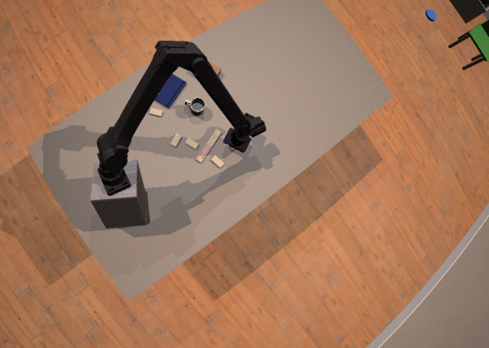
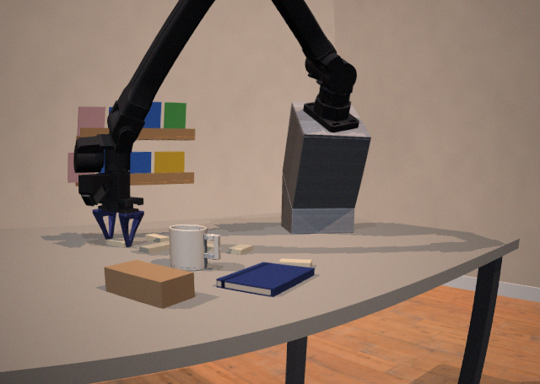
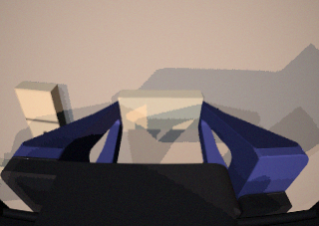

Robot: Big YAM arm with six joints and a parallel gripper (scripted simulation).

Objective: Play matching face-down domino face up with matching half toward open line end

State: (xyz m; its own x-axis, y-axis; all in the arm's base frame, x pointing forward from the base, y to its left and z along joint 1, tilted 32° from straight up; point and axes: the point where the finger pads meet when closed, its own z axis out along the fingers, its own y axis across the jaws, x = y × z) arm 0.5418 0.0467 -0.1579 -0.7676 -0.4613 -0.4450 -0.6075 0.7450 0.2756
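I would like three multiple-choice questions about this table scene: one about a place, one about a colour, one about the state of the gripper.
1. Where does the mug stand in the exterior view?
A. On the book
B. Between the brown block and the book, farther back
C. On the pedestal

2. What colour is the book?
A. Dark blue
B. Green
C. Red

3. What is the gripper doing?
A. Wide open above the mug
B. Shut on nothing
C. Shut on a domino

Answers:
1 B, it stands on the table behind the gap between them.
2 A, its cover is dark blue.
3 C, the wrist view shows a pale domino between the fingers.
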